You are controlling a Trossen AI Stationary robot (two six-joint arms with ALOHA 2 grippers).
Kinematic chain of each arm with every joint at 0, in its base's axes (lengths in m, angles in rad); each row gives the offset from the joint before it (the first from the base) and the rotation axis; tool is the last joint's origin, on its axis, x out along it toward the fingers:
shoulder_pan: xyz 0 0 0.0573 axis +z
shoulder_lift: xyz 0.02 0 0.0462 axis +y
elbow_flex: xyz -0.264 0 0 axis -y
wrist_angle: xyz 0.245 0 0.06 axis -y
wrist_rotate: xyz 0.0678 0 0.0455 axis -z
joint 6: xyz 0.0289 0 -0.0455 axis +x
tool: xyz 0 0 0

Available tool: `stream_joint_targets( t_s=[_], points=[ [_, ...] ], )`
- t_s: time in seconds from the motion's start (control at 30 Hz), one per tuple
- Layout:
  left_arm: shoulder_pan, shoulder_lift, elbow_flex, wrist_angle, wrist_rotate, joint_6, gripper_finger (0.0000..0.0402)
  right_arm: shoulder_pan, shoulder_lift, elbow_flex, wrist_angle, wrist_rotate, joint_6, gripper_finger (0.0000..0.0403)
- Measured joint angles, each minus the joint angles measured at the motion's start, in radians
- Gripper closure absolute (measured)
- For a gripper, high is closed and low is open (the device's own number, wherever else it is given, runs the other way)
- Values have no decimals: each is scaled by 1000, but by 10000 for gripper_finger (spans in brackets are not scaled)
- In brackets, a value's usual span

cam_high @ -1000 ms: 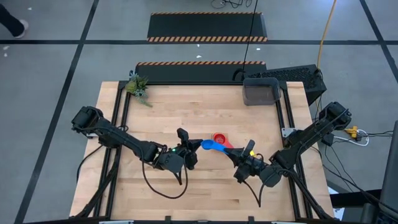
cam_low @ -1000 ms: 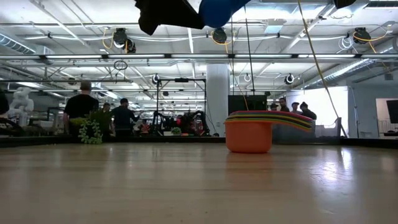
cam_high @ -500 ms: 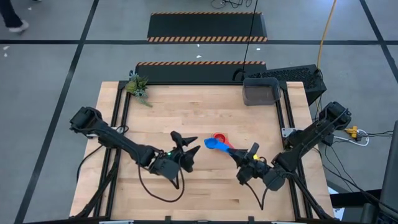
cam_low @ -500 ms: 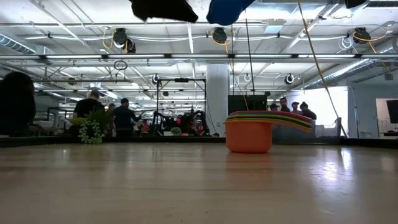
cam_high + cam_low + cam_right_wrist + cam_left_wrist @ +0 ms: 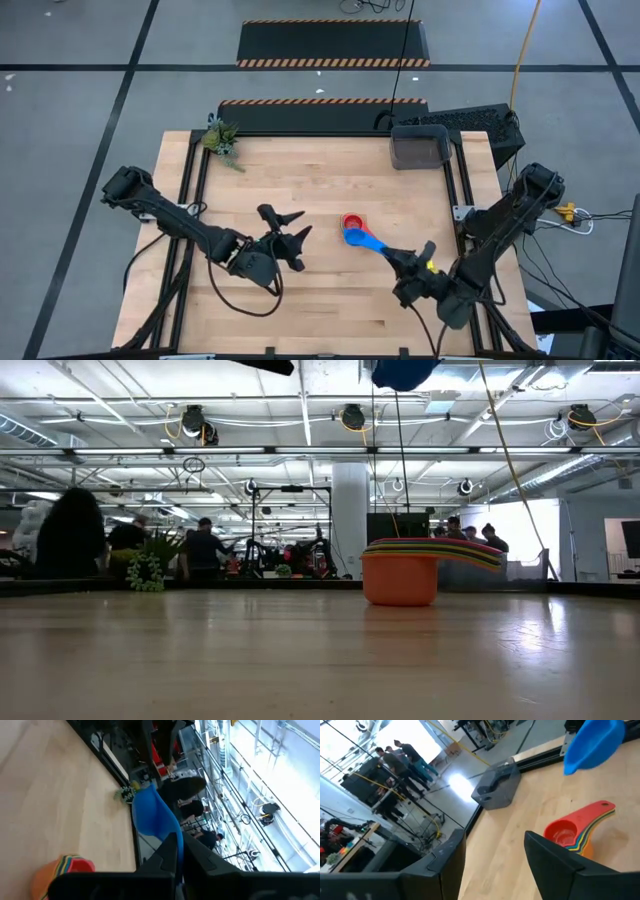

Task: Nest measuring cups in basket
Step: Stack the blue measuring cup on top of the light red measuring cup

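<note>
Pale wood is your bench [image 5: 300, 170], with the grey basket [image 5: 419, 148] at its far right corner. Your left pincer [image 5: 290, 229] hangs over the bench's middle with its fingers spread and nothing between them, well left of the cups. Your right pincer [image 5: 392, 254] is clamped on the handle of the blue cup [image 5: 357, 236], lifted high above the stack of cups [image 5: 352, 222], red one on top, resting on the bench.

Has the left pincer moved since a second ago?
Yes. In the high view the left pincer, now open, has backed away from the stacked cups, leaving the blue cup in the right pincer.
</note>
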Motion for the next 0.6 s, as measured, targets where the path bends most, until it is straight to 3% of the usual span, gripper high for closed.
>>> stream_joint_targets(
  t_s=[0.6],
  points=[
    [25, 0, 0, 3, 6, -30, 222, 95, 1, -87, -90, 3, 218, 403]
  ],
)
